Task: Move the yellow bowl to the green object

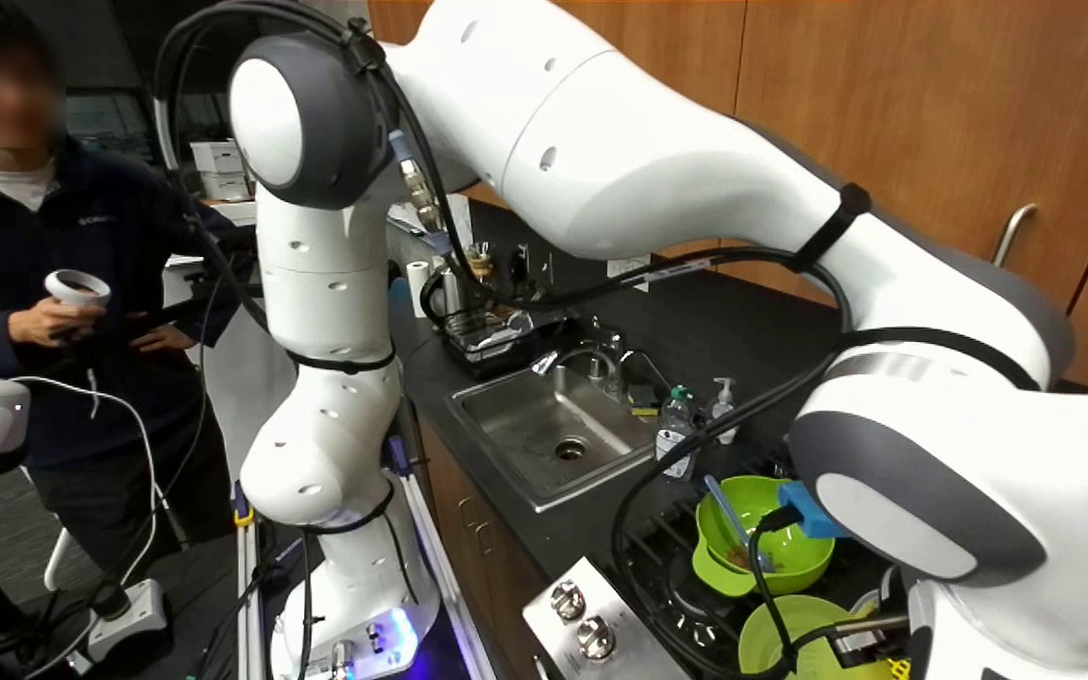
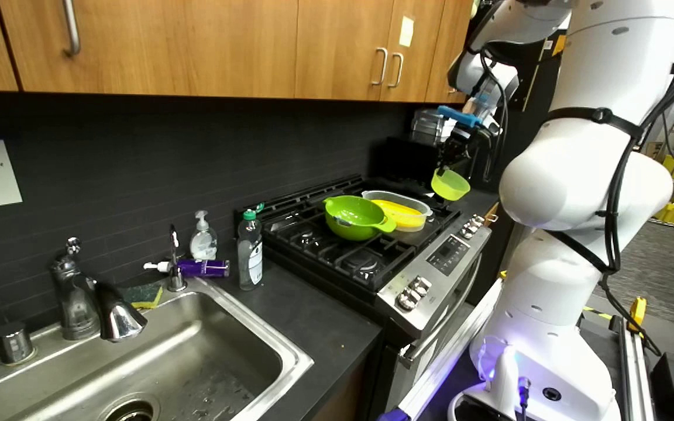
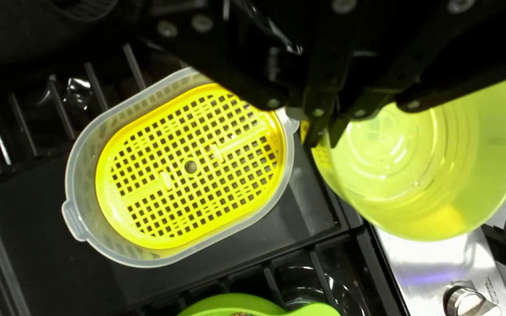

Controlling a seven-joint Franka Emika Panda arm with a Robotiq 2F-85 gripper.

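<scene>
My gripper (image 3: 324,135) is shut on the near rim of the yellow bowl (image 3: 411,184), with one finger on each side of its wall. The pale yellow-green bowl is held in the air, tilted, and looks empty. In an exterior view the bowl (image 2: 451,186) hangs from the fingertips above the far end of the stove; it shows partly behind cables and cut by the lower edge in an exterior view (image 1: 780,614). The green object, a lime-green bowl (image 2: 351,219), sits on the stove grates, apart from the held bowl. A blue-handled utensil (image 1: 728,510) leans in it. Only its rim shows in the wrist view (image 3: 235,303).
A clear oval container (image 3: 70,175) with a yellow perforated insert (image 3: 191,131) stands on the stove beside the lime-green bowl. The stove's control panel (image 2: 448,257) has protruding knobs. A sink (image 1: 506,406) and soap bottles (image 2: 250,251) are beyond. A person (image 1: 25,283) stands behind the arm.
</scene>
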